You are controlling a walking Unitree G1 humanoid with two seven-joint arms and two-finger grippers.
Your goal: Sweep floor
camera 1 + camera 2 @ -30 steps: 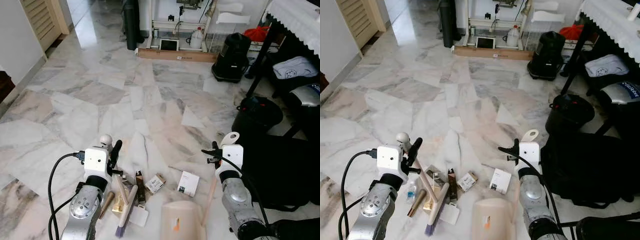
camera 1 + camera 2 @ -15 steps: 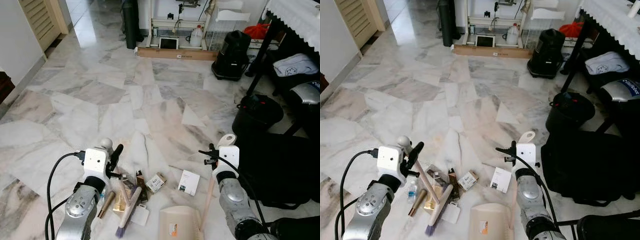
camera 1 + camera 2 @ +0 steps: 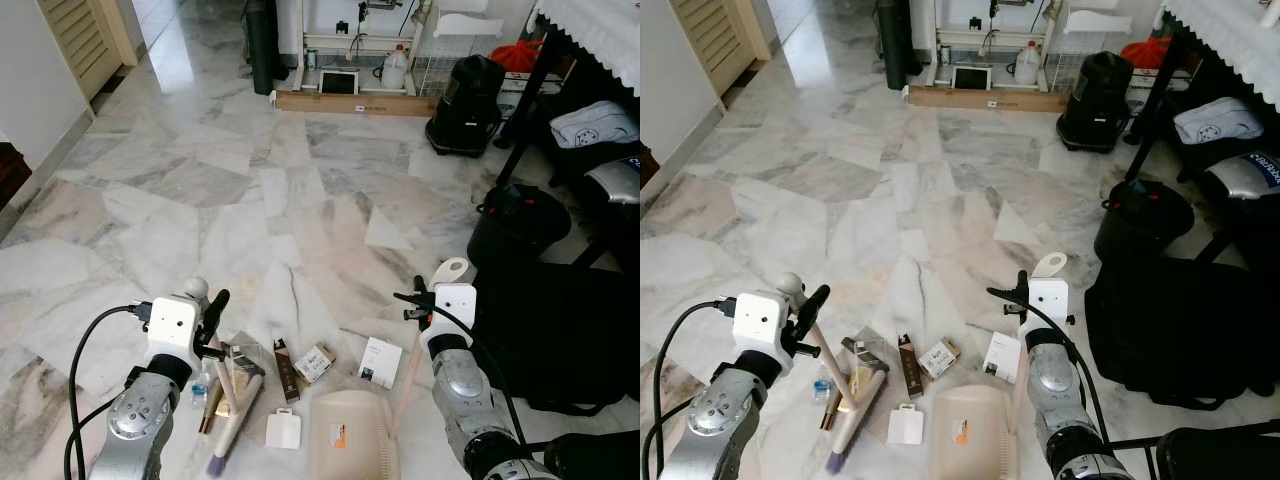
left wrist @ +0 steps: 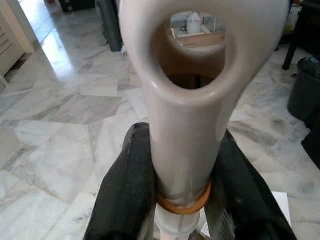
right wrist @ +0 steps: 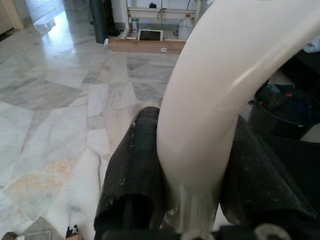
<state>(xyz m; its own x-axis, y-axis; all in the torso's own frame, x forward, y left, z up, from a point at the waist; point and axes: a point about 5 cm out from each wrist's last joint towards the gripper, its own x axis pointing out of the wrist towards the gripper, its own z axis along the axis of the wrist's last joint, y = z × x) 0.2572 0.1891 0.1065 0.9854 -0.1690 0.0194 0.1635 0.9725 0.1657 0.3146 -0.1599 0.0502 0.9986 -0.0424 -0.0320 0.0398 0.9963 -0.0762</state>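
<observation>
The room was a marble-tiled floor [image 3: 300,200], with a black bin [image 3: 515,225] and a dark bag along the robot's right and a long cardboard box [image 3: 355,102] at the far wall. The landmark was the beige dustpan [image 3: 345,440], lying flat on the tiles just before the robot.

Just beyond the dustpan lay the litter: a white card [image 3: 283,430] beside its left edge, a dark slim carton [image 3: 284,357], a small printed box [image 3: 315,362] and a white box [image 3: 380,362] near its far right corner. Further left of it lay a small bottle [image 3: 200,382].

The left gripper [image 4: 175,185] was clenched on the broom handle [image 4: 182,125], both fingers [image 4: 125,185] pressed to its sides; the broom head [image 3: 232,425] rested left of the dustpan. The right gripper [image 5: 192,175] was clamped on the dustpan's pale handle [image 5: 215,100], right of the pan.

Against a second before, the broom had swung further left and the white card had come to lie clear beside the pan, which itself sat a little more centred. Judging by that, the sweep was being set up anew; none of the litter was yet in the pan.
</observation>
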